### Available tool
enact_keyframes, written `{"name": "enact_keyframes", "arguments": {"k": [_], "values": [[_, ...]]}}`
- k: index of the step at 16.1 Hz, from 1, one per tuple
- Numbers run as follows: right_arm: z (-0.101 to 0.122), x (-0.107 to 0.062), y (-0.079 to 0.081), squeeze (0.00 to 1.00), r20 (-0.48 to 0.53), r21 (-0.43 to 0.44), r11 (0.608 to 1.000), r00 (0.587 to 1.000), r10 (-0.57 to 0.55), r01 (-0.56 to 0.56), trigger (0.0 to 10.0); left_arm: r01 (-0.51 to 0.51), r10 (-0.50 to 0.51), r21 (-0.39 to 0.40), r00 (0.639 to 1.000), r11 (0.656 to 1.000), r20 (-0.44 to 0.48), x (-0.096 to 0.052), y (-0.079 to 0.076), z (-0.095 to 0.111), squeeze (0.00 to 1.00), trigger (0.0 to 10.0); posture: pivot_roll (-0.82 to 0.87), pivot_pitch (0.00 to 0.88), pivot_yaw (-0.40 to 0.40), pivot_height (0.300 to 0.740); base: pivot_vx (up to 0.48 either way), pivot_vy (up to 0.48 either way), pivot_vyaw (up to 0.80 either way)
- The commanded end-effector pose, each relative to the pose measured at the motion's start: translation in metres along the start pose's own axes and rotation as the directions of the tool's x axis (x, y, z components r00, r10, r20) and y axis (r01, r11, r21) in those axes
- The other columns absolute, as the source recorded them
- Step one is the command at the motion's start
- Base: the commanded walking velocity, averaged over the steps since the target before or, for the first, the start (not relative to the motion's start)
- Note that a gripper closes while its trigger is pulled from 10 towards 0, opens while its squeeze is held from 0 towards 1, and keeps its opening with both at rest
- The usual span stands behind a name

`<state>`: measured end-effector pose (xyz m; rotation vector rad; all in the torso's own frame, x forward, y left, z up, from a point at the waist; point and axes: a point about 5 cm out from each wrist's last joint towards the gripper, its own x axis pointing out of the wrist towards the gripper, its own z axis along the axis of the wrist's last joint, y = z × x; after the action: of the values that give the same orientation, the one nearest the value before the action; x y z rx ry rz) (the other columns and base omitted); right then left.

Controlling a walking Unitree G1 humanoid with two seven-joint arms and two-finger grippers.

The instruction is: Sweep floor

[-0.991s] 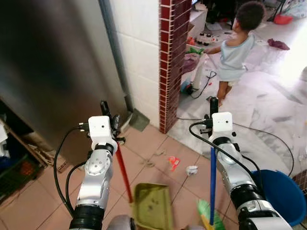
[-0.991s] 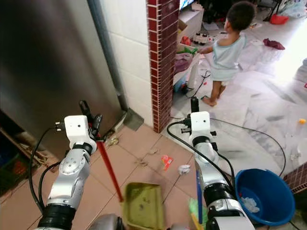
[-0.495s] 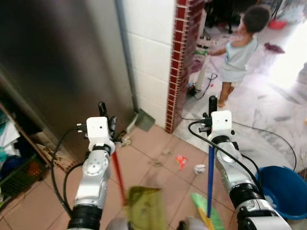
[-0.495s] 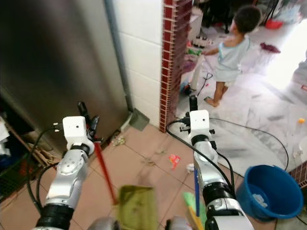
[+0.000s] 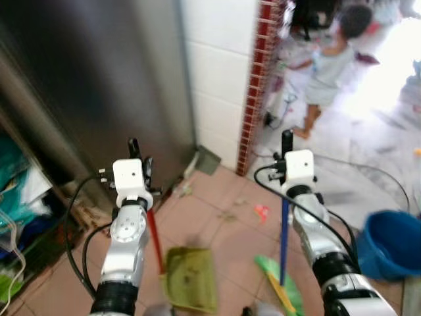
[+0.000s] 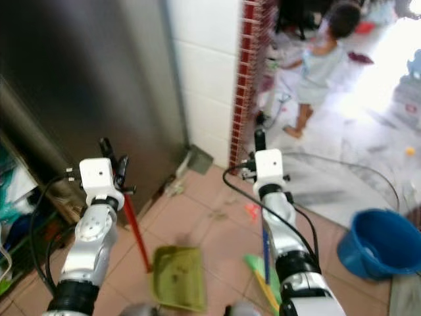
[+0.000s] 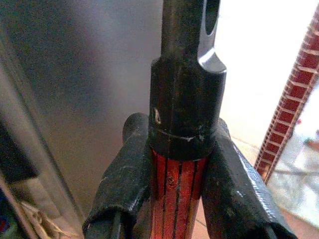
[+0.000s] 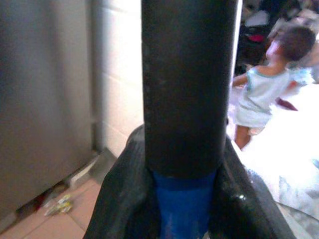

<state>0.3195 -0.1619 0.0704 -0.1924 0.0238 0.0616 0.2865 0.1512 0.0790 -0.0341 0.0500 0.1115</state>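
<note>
My left gripper (image 5: 140, 164) is shut on the red handle (image 5: 155, 240) of a green dustpan (image 5: 191, 280), whose pan hangs low over the tiled floor. The left wrist view has both fingers (image 7: 124, 184) pressed against the red shaft under its black cap. My right gripper (image 5: 287, 148) is shut on the blue handle (image 5: 283, 230) of a broom, with its green bristles (image 5: 279, 289) down by the floor. A red scrap (image 5: 262, 212), small debris (image 5: 228, 215) and litter (image 5: 183, 191) by the steel cabinet lie on the tiles ahead.
A tall steel cabinet (image 5: 85, 79) stands at left, with a white tiled wall and a red brick pillar (image 5: 260, 85) ahead. A person (image 5: 332, 62) stands beyond on the pale floor. A blue bucket (image 5: 388, 237) sits at right, a cable (image 5: 358, 164) runs across, and cluttered shelves (image 5: 20, 204) are far left.
The whole picture has shifted right and blurred, so the camera has turned left; more of the shelves shows. Both grippers keep their hold on the handles.
</note>
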Motion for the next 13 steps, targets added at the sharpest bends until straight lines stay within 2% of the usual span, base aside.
{"name": "enact_keyframes", "arguments": {"k": [1, 6, 10, 13], "values": [[0.017, 0.007, 0.009, 0.0, 0.066, 0.013, 1.0, 0.997, 0.028, -0.029, 10.0, -0.042, 0.045, -0.032, 0.994, 0.999, 0.095, 0.003, 0.007, 0.019, 0.0, 10.0, -0.07, 0.0, 0.017, 0.74, 0.0, 0.0, 0.8], [0.022, 0.008, 0.009, 0.0, 0.084, 0.017, 0.999, 0.996, 0.031, -0.032, 10.0, -0.062, 0.063, -0.009, 0.995, 0.998, 0.074, 0.005, 0.011, 0.015, 0.0, 10.0, -0.07, 0.0, 0.018, 0.74, 0.0, 0.0, 0.72], [0.031, 0.008, 0.012, 0.0, 0.116, 0.029, 0.998, 0.992, 0.053, -0.057, 10.0, -0.065, 0.067, -0.028, 0.996, 0.997, 0.061, 0.001, 0.014, 0.012, 0.0, 10.0, -0.07, 0.0, 0.018, 0.74, 0.0, 0.0, 0.0], [0.064, 0.015, 0.011, 0.0, 0.238, 0.05, 0.997, 0.97, 0.048, -0.062, 10.0, -0.059, 0.06, -0.013, 0.996, 0.998, 0.071, 0.002, 0.014, 0.013, 0.0, 10.0, -0.07, 0.001, 0.02, 0.74, 0.0, 0.0, 0.0]]}}
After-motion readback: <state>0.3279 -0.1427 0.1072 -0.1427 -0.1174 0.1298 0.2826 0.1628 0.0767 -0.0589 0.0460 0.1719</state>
